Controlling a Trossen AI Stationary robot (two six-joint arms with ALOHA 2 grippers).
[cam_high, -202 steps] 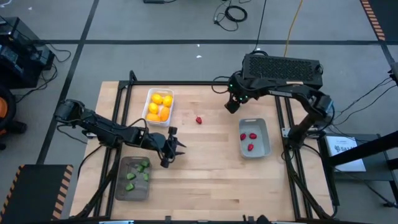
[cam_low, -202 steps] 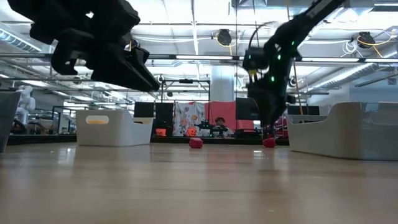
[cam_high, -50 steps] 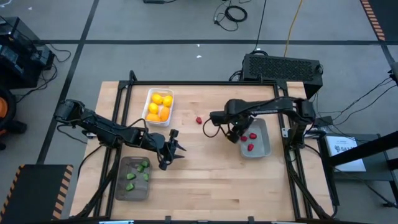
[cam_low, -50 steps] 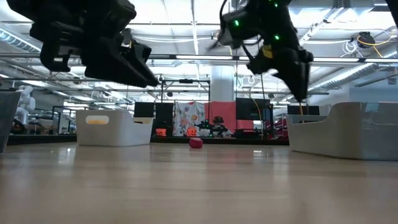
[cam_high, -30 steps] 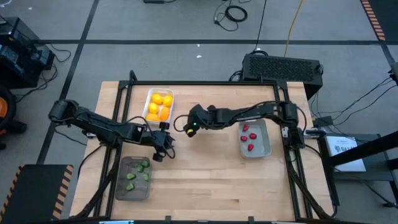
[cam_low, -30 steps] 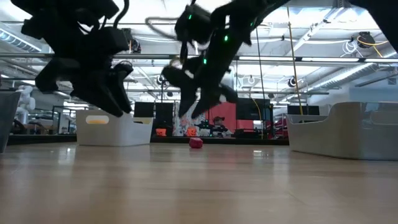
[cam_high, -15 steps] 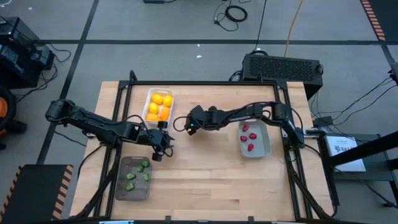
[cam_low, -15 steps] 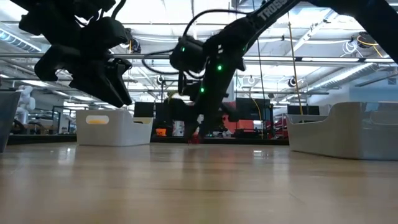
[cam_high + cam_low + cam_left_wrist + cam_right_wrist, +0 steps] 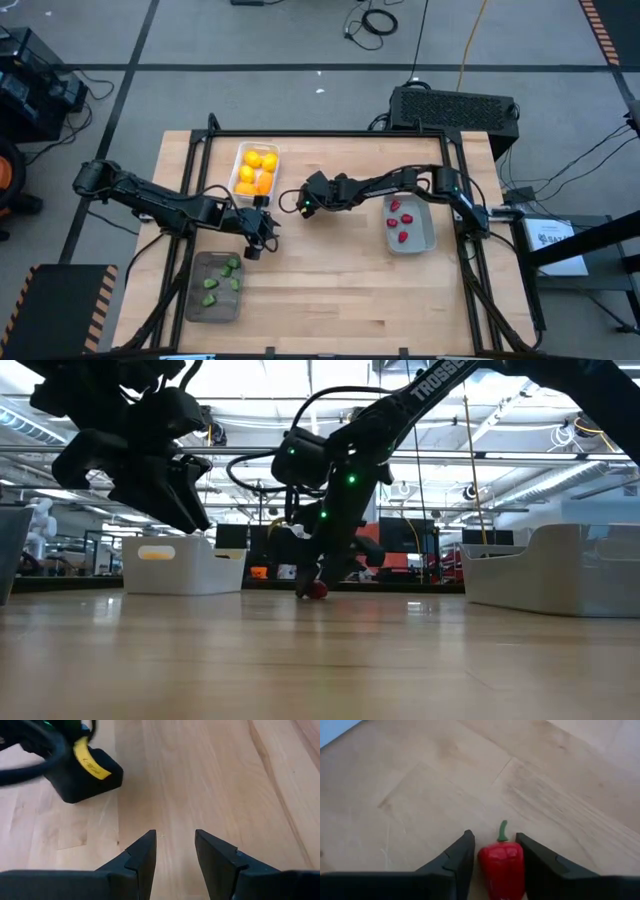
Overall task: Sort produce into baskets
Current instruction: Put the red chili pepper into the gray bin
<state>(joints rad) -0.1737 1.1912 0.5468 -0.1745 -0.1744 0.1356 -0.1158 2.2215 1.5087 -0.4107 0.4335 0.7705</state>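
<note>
A: On the left, what is there?
B: The dark grey mesh basket (image 9: 214, 286) with green pieces; the left gripper (image 9: 174, 851) hovers just beyond it, fingers slightly apart, pinching nothing. The white basket (image 9: 254, 172) of yellow and orange fruit sits far left.

A: And rightward?
B: Mid-table, the right gripper (image 9: 495, 851) is low, fingers bracketing a small red plastic pepper (image 9: 501, 868). The light grey basket (image 9: 409, 221) holds 4 red pieces.

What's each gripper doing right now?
Left gripper: open, empty, above bare table.
Right gripper: fingers around the red pepper on the table; grip cannot be told.
</note>
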